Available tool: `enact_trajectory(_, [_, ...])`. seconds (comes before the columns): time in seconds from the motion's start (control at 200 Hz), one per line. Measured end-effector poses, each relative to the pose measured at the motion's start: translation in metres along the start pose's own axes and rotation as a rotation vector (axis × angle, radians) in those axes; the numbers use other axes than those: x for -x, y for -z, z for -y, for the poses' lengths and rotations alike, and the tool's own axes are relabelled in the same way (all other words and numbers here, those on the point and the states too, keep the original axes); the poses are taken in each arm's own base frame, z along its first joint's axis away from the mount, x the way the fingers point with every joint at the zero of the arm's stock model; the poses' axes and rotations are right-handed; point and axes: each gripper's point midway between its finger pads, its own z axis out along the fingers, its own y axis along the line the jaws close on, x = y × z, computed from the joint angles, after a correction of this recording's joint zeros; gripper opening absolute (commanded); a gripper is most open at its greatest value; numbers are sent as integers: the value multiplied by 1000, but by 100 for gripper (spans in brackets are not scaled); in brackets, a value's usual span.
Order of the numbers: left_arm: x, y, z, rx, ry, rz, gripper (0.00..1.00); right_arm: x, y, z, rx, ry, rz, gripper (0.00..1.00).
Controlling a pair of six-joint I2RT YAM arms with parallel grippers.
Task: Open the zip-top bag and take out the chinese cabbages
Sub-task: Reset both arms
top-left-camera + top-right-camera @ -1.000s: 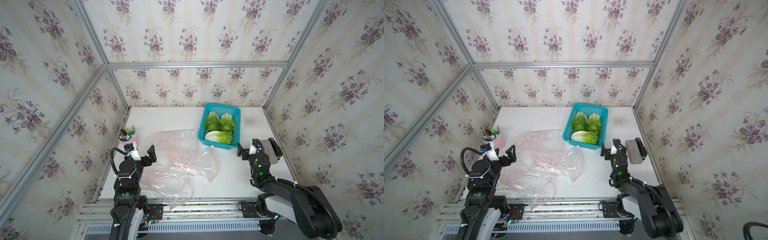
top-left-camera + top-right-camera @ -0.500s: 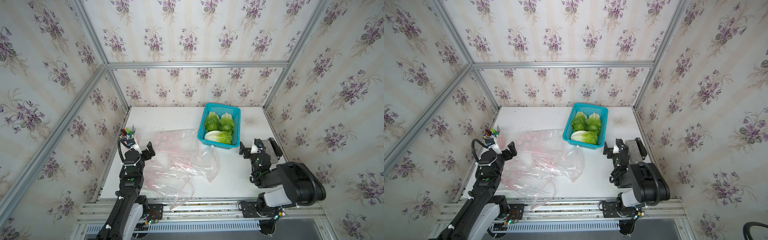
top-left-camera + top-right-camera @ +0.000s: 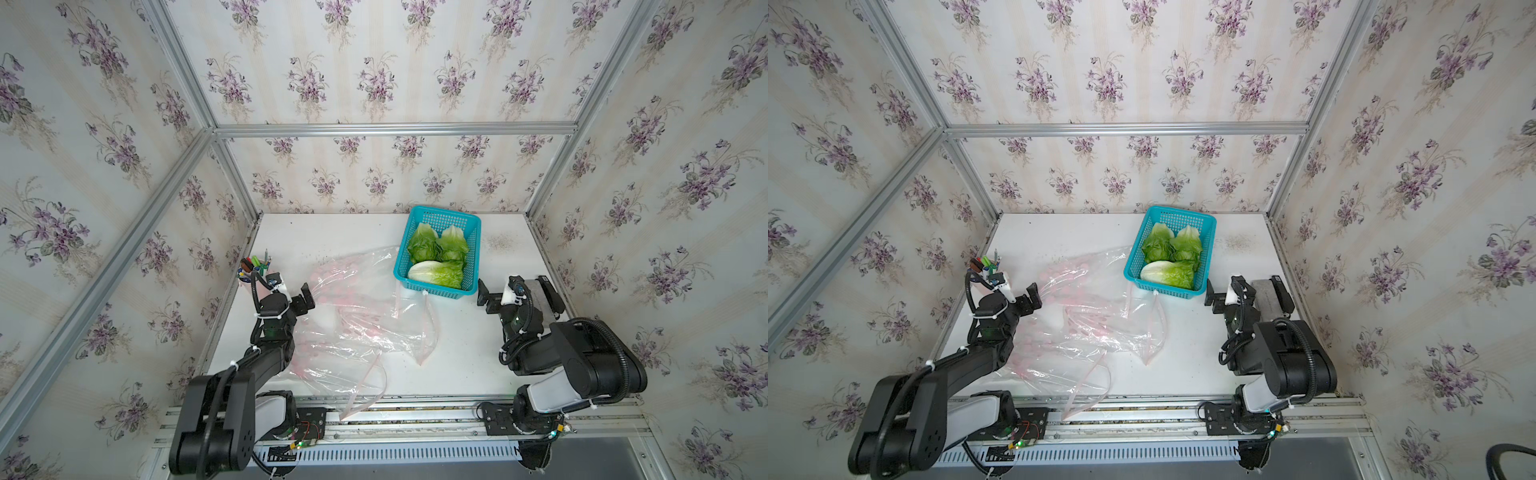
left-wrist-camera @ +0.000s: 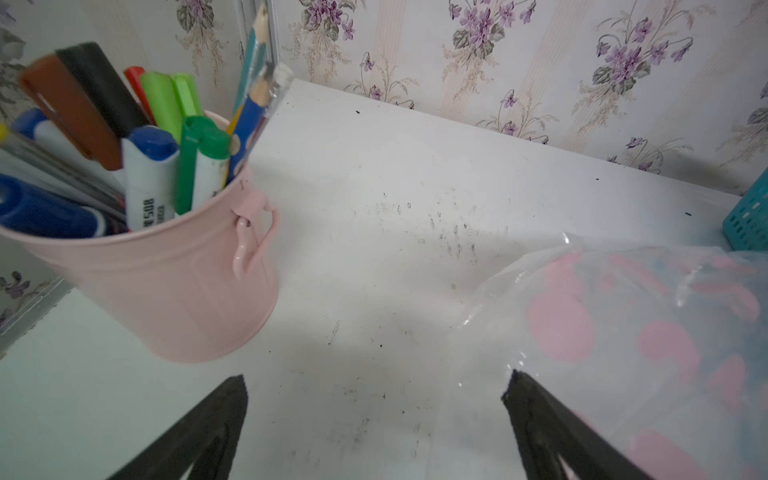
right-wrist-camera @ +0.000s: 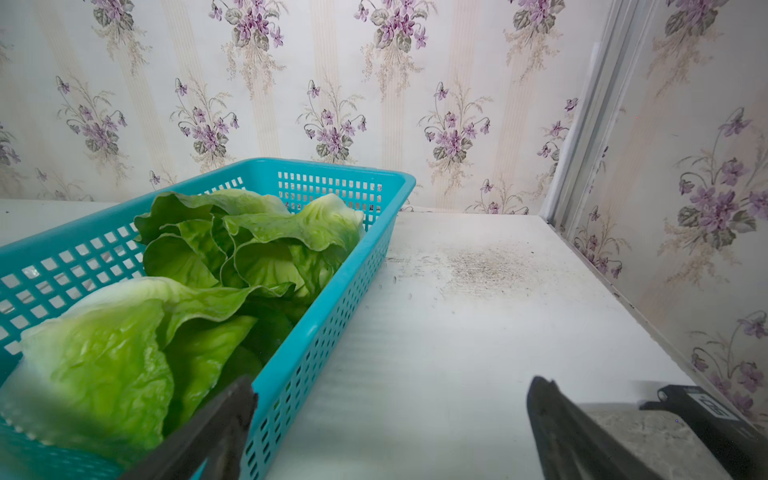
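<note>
The chinese cabbages [image 3: 436, 259] lie in the teal basket [image 3: 444, 217], zip-top bag [image 3: 361, 324] apparently empty; left gripper [image 4: 374, 380] and right gripper [image 5: 392, 380] jaws wide, holding nothing: seemingly finished.

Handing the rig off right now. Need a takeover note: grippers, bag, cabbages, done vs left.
Left gripper: open, empty, at the edge of the clear pink-dotted zip-top bag, near the pink metal pen bucket.
Right gripper: open, empty, beside the teal plastic mesh basket.
Things: all three green-leafed, pale-based chinese cabbages sit in the basket. The bag lies limp on the white table, with no cabbage visible inside.
Done: cabbages are out of the bag.
Left: apparently nothing.
</note>
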Motion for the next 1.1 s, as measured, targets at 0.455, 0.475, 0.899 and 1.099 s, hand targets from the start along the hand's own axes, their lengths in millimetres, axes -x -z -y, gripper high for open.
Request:
enact_trajectory(0.455, [4,-35,73,-192,-259,4,99,5,9,-6,21,9,36,100])
enact_trajectory(0.475, [2,-36,72,-191,-260,-5,99,5,9,-6,21,9,36,100])
enact_trajectory(0.899, [-2,-40,63,-145,-262,-49,99,12,-4,-5,15,10,44,100])
enact_trajectory(1.099, [-4,-40,63,-144,-263,-55,99,9,-8,-2,-2,9,23,100])
